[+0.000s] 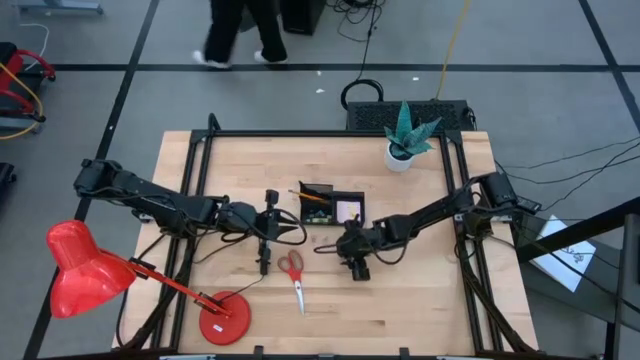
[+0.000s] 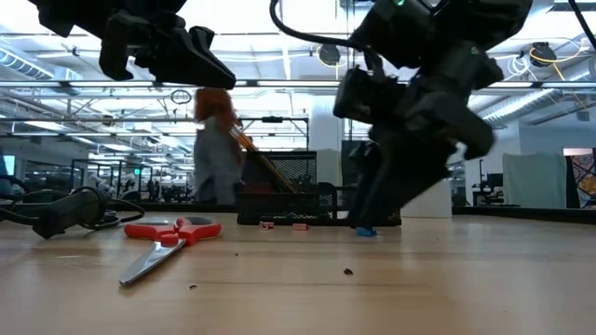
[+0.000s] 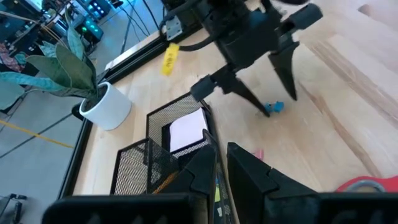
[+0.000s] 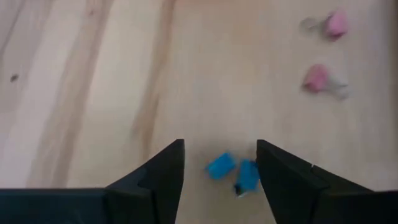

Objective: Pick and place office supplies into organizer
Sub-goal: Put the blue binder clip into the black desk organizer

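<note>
Right pincer [image 4: 220, 171] astride blue clips [image 4: 233, 173]

The worktop [image 1: 420, 300] is pale wood, smooth with visible grain. The organizer [image 3: 163, 144] is black wire mesh, matt. Beside it the scissors [image 2: 166, 244] have glossy red plastic handles and bare metal blades. The clips [image 4: 234, 172] look like shiny blue plastic.

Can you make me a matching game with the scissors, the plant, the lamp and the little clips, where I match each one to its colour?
Things:
1. scissors
2. plant
3. lamp
4. clips

Colours:
A. blue
B. all red
C. green leaves, white pot
D. red handles, silver blades

Pairs: 1-D, 2-C, 3-B, 4-A
</note>
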Tool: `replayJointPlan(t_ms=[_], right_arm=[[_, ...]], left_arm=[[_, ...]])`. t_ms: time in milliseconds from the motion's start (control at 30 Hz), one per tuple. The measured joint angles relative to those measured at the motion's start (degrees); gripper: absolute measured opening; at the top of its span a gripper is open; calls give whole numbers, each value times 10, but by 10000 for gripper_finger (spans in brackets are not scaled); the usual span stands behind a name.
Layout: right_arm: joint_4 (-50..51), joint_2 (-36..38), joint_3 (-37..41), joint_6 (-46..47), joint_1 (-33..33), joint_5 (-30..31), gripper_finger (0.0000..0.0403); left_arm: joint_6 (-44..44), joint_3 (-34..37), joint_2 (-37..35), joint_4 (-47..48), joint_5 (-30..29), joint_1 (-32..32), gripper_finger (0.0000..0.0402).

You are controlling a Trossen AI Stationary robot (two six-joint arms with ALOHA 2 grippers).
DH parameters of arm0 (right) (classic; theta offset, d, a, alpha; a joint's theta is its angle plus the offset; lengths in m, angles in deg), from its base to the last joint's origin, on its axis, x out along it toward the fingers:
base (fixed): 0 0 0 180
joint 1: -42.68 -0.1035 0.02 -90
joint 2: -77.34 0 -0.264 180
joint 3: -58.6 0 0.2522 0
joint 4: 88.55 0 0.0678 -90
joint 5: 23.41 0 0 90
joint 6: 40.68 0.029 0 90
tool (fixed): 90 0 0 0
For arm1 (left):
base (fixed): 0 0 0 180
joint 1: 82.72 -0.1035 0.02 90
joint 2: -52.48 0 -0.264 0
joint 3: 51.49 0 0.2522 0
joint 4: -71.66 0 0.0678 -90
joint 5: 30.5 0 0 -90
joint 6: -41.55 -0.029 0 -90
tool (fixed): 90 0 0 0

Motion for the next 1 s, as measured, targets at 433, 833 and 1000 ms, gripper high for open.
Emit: replayJointPlan(t_ms=[433,833,1000], right_arm=[[45,1,-1,-46,-18,45,212],[30,3,33,-81,-17,32,191],[-63,3,75,-80,-5,-10,170]], left_arm=[[6,0,0,-1,0,0,49],[7,0,0,-1,0,0,49],[7,0,0,-1,0,0,49]])
